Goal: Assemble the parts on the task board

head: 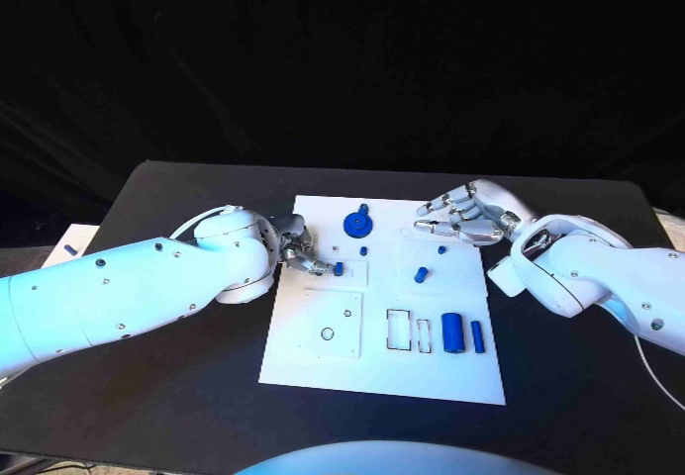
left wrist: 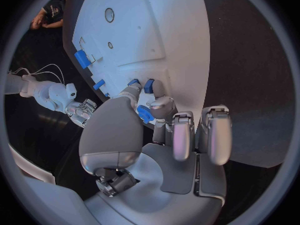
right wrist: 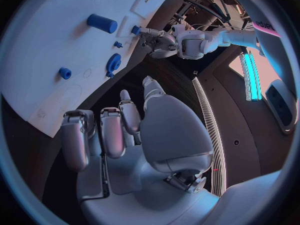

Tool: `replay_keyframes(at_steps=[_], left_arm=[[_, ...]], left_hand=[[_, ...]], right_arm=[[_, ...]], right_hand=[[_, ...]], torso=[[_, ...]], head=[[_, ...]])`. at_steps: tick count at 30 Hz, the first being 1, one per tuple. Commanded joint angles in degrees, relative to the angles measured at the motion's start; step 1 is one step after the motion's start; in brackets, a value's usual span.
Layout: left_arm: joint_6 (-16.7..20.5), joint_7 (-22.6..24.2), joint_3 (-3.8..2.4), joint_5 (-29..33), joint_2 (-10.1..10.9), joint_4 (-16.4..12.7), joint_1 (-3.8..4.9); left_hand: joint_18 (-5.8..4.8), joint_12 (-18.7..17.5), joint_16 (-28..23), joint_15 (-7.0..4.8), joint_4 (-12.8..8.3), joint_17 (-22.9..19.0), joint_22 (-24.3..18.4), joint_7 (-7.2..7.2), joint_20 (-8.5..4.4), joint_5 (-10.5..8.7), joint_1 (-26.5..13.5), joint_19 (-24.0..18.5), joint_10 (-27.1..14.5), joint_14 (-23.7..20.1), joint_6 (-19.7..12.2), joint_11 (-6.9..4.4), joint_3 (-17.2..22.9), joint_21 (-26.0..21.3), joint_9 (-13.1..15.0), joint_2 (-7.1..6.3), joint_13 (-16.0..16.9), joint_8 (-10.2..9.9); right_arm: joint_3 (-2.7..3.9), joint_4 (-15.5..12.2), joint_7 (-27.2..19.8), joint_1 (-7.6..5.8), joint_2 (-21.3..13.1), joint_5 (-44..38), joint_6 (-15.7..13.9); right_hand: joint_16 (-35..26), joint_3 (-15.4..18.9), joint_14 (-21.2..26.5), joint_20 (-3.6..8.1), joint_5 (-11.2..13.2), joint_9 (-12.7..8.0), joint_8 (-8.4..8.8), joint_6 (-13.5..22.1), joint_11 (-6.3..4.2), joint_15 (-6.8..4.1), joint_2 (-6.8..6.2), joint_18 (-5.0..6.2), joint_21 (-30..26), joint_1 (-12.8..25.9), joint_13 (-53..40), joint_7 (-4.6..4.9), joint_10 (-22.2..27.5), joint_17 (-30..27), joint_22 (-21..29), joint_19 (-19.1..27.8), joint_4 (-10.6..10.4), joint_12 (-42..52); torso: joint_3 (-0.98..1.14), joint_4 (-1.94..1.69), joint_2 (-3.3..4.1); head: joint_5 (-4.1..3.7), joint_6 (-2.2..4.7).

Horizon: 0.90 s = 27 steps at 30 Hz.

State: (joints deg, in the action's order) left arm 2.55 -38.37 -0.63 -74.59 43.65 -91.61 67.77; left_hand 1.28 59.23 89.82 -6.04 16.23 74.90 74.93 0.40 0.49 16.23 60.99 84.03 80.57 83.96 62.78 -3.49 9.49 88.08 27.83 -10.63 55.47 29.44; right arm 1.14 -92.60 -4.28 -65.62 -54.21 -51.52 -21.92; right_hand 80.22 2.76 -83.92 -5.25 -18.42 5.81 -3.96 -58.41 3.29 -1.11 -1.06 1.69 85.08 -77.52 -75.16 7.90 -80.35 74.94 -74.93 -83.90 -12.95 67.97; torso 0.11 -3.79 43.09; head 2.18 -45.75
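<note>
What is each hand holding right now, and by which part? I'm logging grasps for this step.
The left hand pinches a small blue part between its fingertips, by its sides. The right hand holds nothing, its fingers apart above the task board.

Glossy white, rounded arm shells dotted with small dark screws; silver hand point(head: 303, 252) and hand point(head: 464, 216), segmented metal fingers.

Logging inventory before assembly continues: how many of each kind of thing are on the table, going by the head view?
Blue parts: 7 plainly seen, one of them at the left hand's fingertips; more may be hidden there
White task board: 1
Hands: 2, left hand and right hand
Total: 10
</note>
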Motion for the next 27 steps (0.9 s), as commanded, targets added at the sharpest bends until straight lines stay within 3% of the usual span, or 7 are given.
replay_keyframes(at_steps=[1,11,27], left_arm=[[-2.2,-1.4,0.35,0.6,0.0,0.2,-0.39],[-1.6,-1.5,0.27,0.4,0.3,-0.3,-0.39],[-1.3,-1.5,-0.59,0.2,1.4,-1.9,-0.39]], left_hand=[[-0.91,-0.3,0.2,-0.25,0.3,15.1,14.6,0.11,-0.42,0.12,0.3,5.5,0.2,6.0,0.3,0.16,-1.0,0.2,0.1,0.63,0.1,-0.4],[-0.91,-0.5,0.2,-0.32,0.6,15.1,14.6,0.03,-0.46,0.2,-0.4,5.5,0.2,6.0,0.6,0.1,-2.8,0.1,0.2,1.36,0.0,-0.3],[-0.89,-0.8,0.2,-0.4,0.6,15.1,14.6,-0.09,-0.53,0.26,-1.5,5.5,0.1,6.0,0.7,0.01,-4.5,0.1,0.4,2.36,-0.3,-0.1]], right_arm=[[0.0,-0.1,-0.5,0.02,0.0,-0.1,0.0],[0.0,0.1,-0.6,0.02,0.1,-0.1,-0.1],[0.0,0.4,-0.5,0.03,0.4,-0.1,0.1]], right_hand=[[-0.4,0.5,-3.4,0.01,-0.3,0.1,0.02,-0.2,-0.34,-0.04,0.32,0.55,-0.3,0.1,-1.9,-0.01,0.0,3.7,-6.9,0.5,-0.1,-0.2],[-0.4,0.5,-3.3,0.0,-0.4,0.1,0.03,-0.2,-0.33,-0.03,0.29,0.57,-0.3,0.2,-1.9,-0.01,0.1,3.7,-6.8,0.6,-0.1,-0.3],[-0.4,0.6,-3.3,0.0,-0.5,0.1,0.04,-0.2,-0.33,-0.02,0.3,0.57,-0.3,0.2,-1.9,-0.01,0.0,3.7,-6.9,0.5,-0.1,-0.2]], torso=[[-0.02,-0.02,-0.02],[-0.03,0.04,-0.02],[-0.04,-0.05,-0.01]], head=[[0.02,0.03],[-0.02,0.03],[0.01,0.13]])
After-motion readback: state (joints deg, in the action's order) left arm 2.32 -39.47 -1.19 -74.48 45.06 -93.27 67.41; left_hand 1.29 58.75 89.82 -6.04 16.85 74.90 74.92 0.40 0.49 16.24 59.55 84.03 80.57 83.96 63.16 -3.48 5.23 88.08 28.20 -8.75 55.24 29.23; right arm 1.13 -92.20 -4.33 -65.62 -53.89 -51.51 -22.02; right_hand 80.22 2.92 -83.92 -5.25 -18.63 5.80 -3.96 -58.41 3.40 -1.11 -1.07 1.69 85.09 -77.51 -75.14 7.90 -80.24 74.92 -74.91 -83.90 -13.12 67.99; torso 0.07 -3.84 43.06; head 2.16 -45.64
